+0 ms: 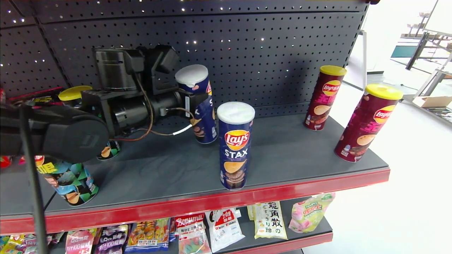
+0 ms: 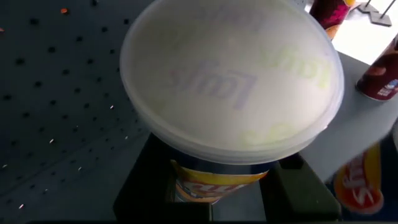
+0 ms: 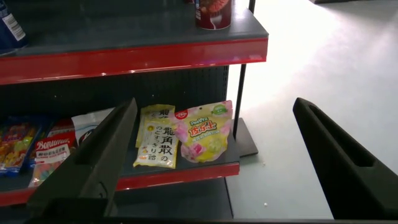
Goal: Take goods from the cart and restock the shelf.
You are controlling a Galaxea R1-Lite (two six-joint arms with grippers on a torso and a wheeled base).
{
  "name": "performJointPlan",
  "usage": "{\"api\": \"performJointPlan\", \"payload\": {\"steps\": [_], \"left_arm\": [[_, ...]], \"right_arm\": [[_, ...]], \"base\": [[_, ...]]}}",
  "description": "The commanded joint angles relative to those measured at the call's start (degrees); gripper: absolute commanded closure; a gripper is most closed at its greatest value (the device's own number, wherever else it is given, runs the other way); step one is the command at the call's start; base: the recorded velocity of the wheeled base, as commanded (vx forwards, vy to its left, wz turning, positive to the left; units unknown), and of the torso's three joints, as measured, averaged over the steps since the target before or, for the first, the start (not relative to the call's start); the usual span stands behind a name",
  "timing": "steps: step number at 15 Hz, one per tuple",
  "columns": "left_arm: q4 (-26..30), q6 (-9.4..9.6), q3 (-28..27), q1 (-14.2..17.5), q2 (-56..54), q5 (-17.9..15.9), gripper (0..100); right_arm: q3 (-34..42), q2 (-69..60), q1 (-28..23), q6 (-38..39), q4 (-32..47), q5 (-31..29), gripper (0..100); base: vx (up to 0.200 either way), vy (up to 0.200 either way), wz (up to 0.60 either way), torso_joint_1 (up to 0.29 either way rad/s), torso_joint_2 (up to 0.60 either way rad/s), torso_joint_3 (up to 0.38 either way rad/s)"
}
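Blue chip can [image 1: 198, 82] sits gripped in the left hand [image 1: 195, 106], at the shelf [image 1: 289, 155] rear.

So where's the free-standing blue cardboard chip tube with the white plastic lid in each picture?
Head view: the free-standing blue chip tube stands at centre, by the shelf's red front lip.
Left wrist view: a blurred part of it, cut by the frame edge, past the held blue tube.
Right wrist view: probably the blue sliver at the frame edge, above that lip.
Shared landmark: the grey shelf board.
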Motion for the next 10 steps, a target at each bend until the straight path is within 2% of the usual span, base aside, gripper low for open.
{"api": "performJointPlan", "payload": {"steps": [1,5,10], "left_arm": [[0.1,0.06,-3.6,-1.7,4.9,-0.1,100],[1.2,0.06,-3.8,-3.4,6.0,-0.2,100],[1.5,0.23,-5.4,-3.3,7.6,0.2,100]], "right_arm": [[0.0,0.0,0.1,0.0,0.0,0.0,0],[0.0,0.0,0.1,0.0,0.0,0.0,0],[0.0,0.0,0.0,0.0,0.0,0.0,0]], "base": [[0.000,0.000,0.00,0.000,0.00,0.000],[0.000,0.000,0.00,0.000,0.00,0.000],[0.000,0.000,0.00,0.000,0.00,0.000]]}}
